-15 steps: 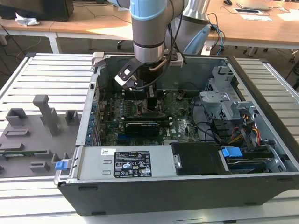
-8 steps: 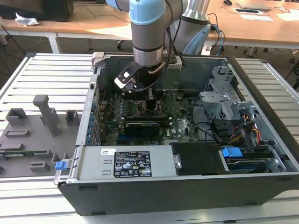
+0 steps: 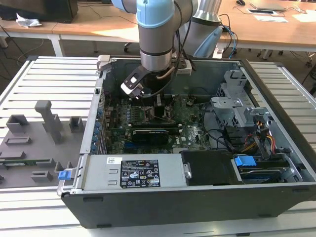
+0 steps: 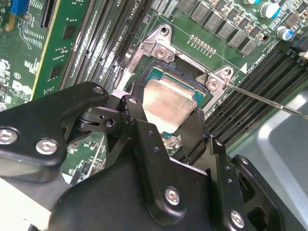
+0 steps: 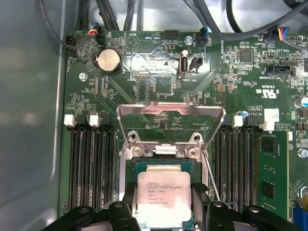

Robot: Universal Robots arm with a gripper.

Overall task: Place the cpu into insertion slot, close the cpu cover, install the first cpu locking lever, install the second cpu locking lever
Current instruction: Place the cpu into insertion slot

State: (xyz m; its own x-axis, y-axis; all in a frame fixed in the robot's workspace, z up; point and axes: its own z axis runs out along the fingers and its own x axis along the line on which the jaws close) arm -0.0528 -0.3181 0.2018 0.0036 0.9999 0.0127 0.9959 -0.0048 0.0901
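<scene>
Silver sq. cpu (image 5: pixel 161 202) in black claw (image 5: pixel 163 192), over insertion slot (image 5: pixel 185 168)

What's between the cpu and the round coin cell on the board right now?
In the first wrist view the cpu cover, hinged up and open, stands between the cpu and the coin cell.
</scene>
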